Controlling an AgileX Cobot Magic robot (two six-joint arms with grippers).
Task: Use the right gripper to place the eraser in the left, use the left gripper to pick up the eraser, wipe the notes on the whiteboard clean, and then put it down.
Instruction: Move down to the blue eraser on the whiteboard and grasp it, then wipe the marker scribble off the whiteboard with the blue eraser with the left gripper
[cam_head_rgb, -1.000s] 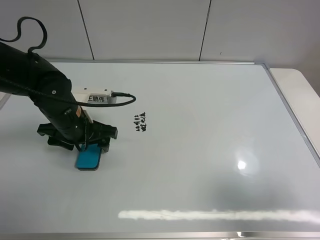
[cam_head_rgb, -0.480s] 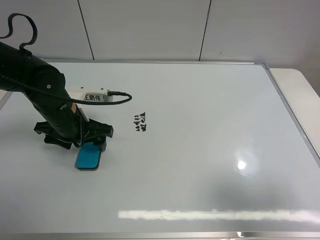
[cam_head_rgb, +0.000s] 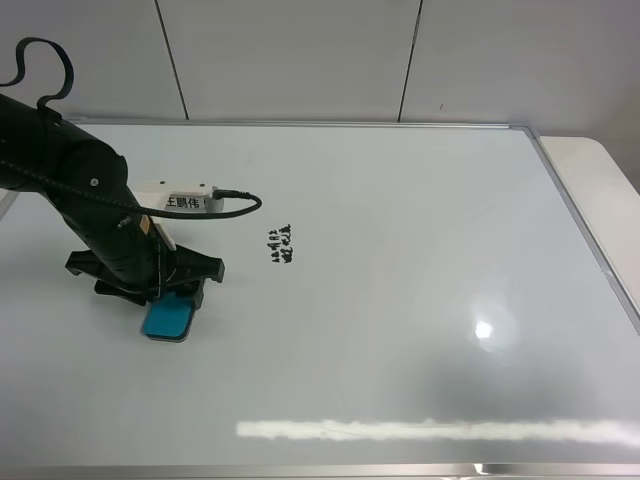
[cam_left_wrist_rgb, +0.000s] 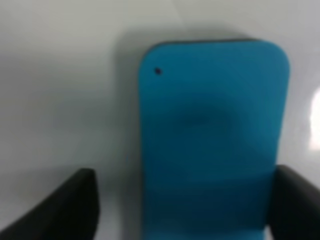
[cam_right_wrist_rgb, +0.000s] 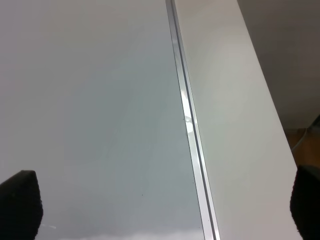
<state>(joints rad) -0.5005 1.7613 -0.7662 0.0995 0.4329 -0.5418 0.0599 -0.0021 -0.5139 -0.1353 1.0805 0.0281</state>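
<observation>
My left pincer (cam_left_wrist_rgb: 182, 210) hangs low over the eraser (cam_head_rgb: 167, 320). It is released, with its fingers (cam_left_wrist_rgb: 60, 205) straddling the teal block. One finger stands clear of a long edge; the other sits right at the opposite edge. The eraser lies flat on the whiteboard (cam_head_rgb: 420, 260), toward its left side, near the notes (cam_head_rgb: 281, 245) but apart from them. The notes are unwiped. My right pincer (cam_right_wrist_rgb: 164, 205) is released too, spread wide above the silver frame (cam_right_wrist_rgb: 187, 115) where the board meets the white worktop (cam_right_wrist_rgb: 235, 125).
</observation>
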